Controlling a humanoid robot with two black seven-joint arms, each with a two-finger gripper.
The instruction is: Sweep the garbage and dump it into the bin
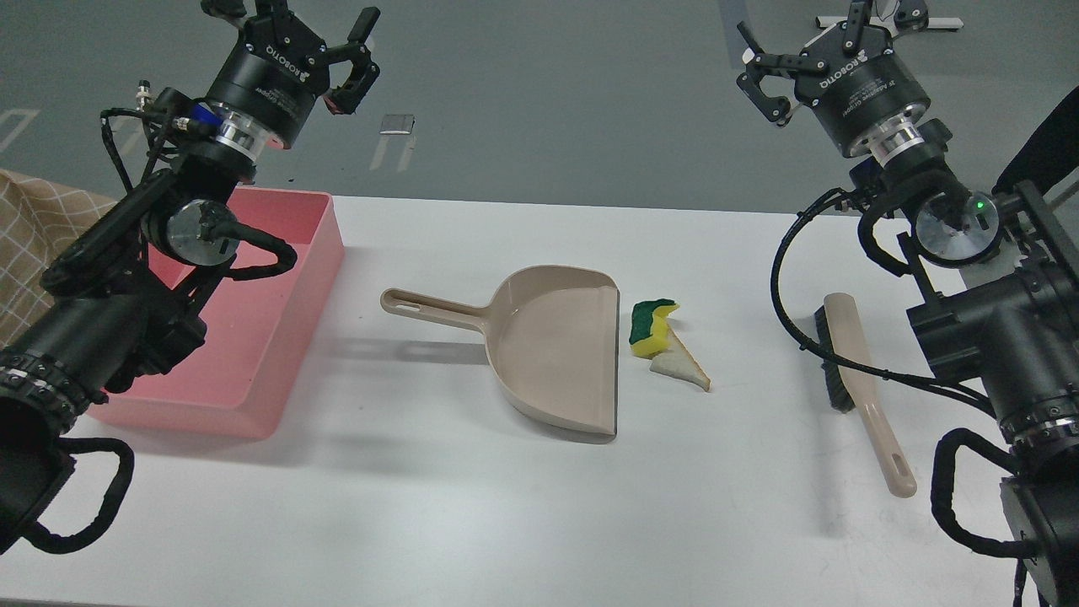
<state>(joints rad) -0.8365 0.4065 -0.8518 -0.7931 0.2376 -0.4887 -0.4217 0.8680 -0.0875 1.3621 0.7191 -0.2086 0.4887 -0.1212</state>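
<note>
The garbage lies mid-table: a wavy yellow sponge piece with a green layer [652, 327] and a white triangular slice with tan crust [679, 367], touching each other just right of the dustpan's open edge. The beige dustpan [552, 347] lies flat, handle pointing left. The pink bin [253, 320] stands at the left, empty as far as I can see, partly hidden by my left arm. A beige hand brush [860, 384] lies at the right. My left gripper [291, 21] is open and empty, high above the bin's far end. My right gripper [805, 42] is open and empty, high above the brush.
The white table [472, 506] runs to a far edge beyond which is grey floor. A tan checked cloth [34, 228] shows at the far left. My right arm's cables hang close to the brush's bristle end.
</note>
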